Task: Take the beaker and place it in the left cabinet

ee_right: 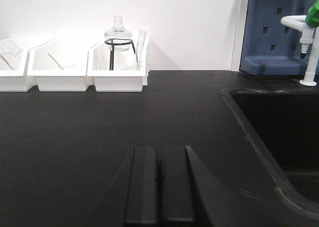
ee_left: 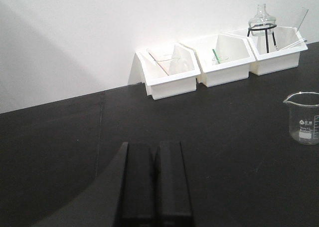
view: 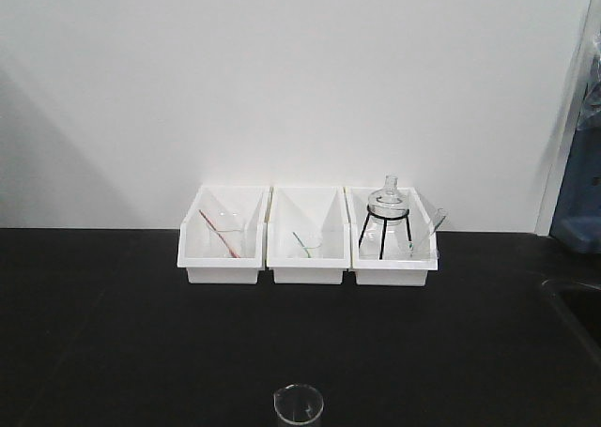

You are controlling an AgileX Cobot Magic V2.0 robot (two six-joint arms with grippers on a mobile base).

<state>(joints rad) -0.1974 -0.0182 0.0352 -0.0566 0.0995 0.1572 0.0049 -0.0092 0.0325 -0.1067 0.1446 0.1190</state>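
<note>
While beaker (ee_left: 302, 118) stands upright apart, left end effector (ee_left: 154, 148) and right end effector (ee_right: 159, 150) point forward, level, both closed, empty

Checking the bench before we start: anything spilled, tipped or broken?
Nothing stands out. The beaker stands upright, alone on the black counter; the three white bins sit in a straight row against the wall.

The right hand (ee_right: 159, 153), fingers together, faces three white bins (ee_right: 65, 83); one seems to hold a flask (ee_right: 118, 35).

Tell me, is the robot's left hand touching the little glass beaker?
Apart. The left wrist view shows bare black counter between the left hand and the beaker.
</note>
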